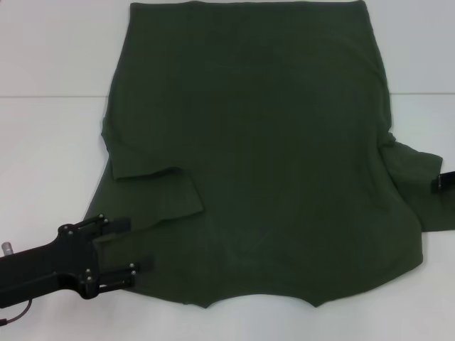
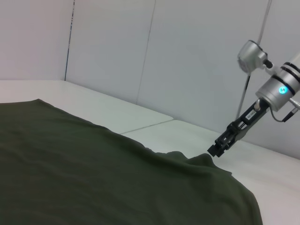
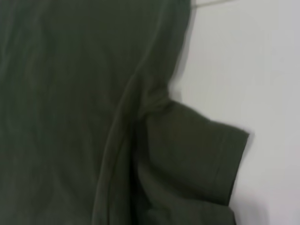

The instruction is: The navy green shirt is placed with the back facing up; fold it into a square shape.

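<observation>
Shirt (image 1: 263, 156) spread back-up on the table (image 1: 50, 142); left sleeve already folded inward, right sleeve still out. Left gripper (image 1: 126, 246) held wide over the near left shoulder; right gripper (image 1: 446, 180) at right sleeve, open. Most folds judged outstanding
</observation>
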